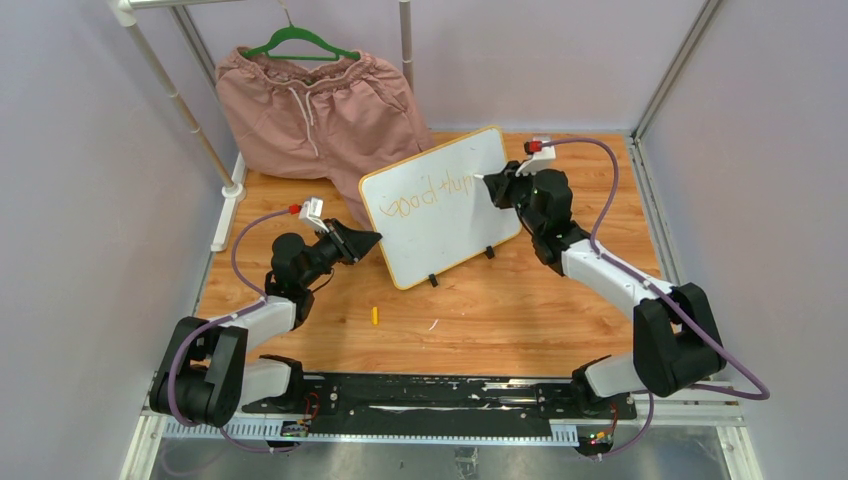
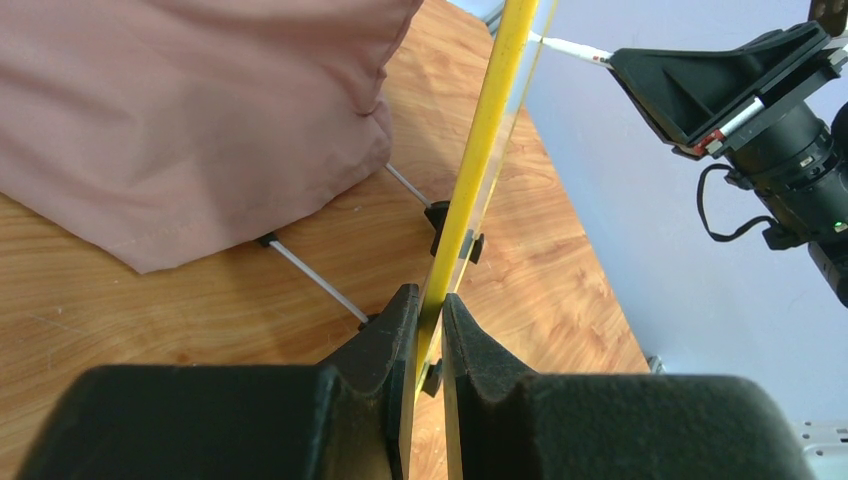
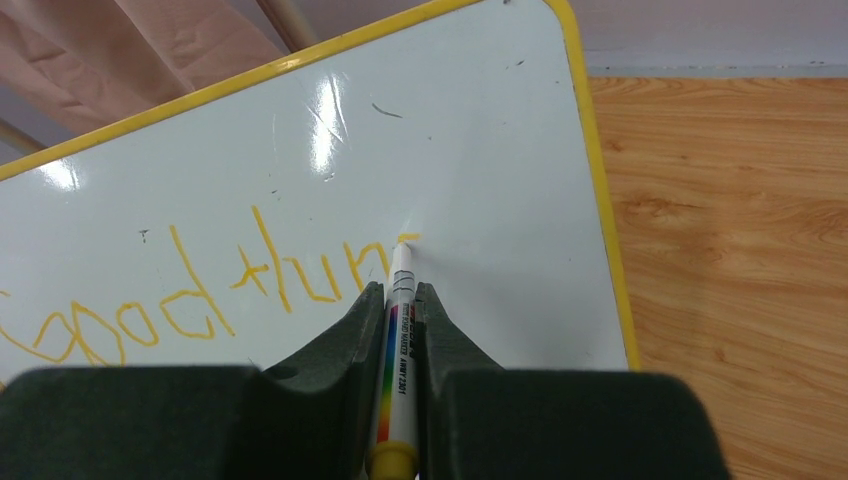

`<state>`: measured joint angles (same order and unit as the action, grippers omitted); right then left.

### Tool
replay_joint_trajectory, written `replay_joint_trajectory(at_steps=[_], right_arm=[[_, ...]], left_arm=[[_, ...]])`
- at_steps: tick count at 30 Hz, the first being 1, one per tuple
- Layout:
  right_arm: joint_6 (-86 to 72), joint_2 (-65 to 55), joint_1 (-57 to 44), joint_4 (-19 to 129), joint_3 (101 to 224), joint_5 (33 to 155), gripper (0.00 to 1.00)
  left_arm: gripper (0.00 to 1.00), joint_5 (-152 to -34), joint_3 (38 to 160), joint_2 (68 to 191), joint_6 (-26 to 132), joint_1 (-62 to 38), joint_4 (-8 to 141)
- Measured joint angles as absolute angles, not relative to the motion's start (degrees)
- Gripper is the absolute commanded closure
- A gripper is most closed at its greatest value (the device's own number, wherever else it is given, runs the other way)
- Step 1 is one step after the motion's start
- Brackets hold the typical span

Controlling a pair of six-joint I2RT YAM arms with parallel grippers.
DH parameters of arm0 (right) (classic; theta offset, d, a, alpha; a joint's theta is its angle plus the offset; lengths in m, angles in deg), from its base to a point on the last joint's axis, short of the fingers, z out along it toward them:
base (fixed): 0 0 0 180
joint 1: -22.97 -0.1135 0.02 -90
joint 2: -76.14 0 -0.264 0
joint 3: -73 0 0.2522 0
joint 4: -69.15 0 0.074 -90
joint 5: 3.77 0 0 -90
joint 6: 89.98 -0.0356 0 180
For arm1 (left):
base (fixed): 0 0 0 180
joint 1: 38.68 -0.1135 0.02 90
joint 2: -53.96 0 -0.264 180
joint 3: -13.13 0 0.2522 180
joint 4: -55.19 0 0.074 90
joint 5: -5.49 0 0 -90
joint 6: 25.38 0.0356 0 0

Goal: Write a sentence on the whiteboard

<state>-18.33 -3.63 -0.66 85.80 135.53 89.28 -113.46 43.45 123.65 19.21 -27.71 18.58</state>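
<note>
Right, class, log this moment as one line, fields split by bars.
left gripper: shut on whiteboard edge | right gripper: shut on marker, tip on whiteboard | sentence: unfinished, first line only

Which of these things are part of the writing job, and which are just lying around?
In use: whiteboard, orange writing, marker in right gripper, left gripper clamping the board's edge.
Lying about: pink shorts, green hanger, small yellow piece.

We see a robotics lab test cell: plain lilac walls box in a wooden surface fronted by a black mounting rail.
</note>
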Motion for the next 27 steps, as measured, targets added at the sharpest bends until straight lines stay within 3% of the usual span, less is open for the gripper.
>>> replay_joint_trajectory(at_steps=[27], right_arm=[[-18.38,-2.56,-0.64,83.77,134.17,87.67,1.00]], left_arm=[[0.84,-113.49,43.45,123.63,19.19,-27.71,18.56]])
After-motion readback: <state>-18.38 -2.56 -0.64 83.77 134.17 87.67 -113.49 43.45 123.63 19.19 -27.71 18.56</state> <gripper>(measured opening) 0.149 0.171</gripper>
